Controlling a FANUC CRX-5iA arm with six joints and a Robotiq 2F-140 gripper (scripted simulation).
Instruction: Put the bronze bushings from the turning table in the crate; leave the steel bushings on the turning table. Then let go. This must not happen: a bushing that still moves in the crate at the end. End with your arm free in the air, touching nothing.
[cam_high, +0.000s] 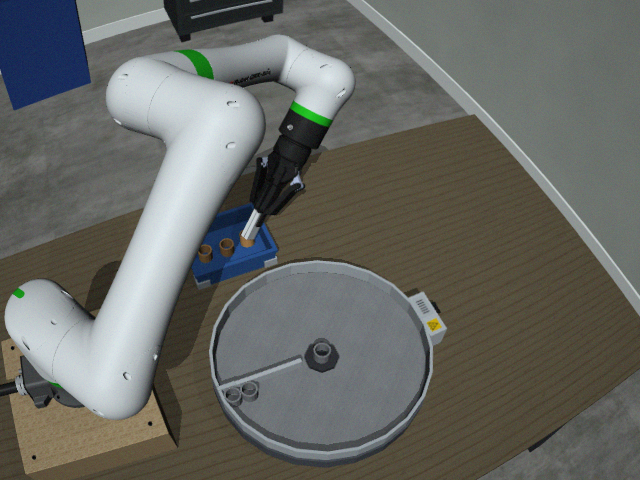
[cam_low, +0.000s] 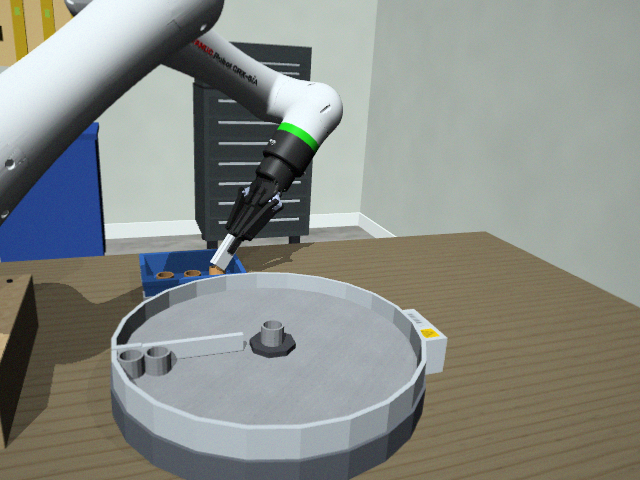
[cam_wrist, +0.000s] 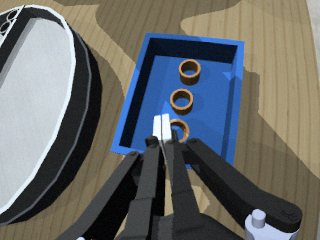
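Inside the crate (cam_high: 235, 268) (cam_low: 170, 285) (cam_wrist: 131, 107), three orange-brown rings (cam_high: 226, 254) (cam_low: 192, 273) (cam_wrist: 181, 109) stand.

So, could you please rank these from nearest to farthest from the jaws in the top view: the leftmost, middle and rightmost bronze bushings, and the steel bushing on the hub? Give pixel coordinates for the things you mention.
1. Rightmost bronze bushing (cam_high: 247, 242) (cam_low: 217, 271) (cam_wrist: 186, 132), at the jaws
2. Middle bronze bushing (cam_high: 227, 252) (cam_low: 192, 277) (cam_wrist: 181, 110)
3. Leftmost bronze bushing (cam_high: 205, 257) (cam_low: 165, 277) (cam_wrist: 190, 79)
4. Steel bushing (cam_high: 322, 358) (cam_low: 271, 339), at the turning table's (cam_high: 361, 304) (cam_low: 330, 403) (cam_wrist: 30, 100) centre

White six-joint arm (cam_high: 170, 196) (cam_low: 93, 77) bent, wrist angled down.
The black two-finger gripper (cam_high: 249, 236) (cam_low: 218, 263) (cam_wrist: 163, 124) is held aslant, its pale fingertips (cam_high: 252, 225) (cam_low: 223, 251) pressed closely together.
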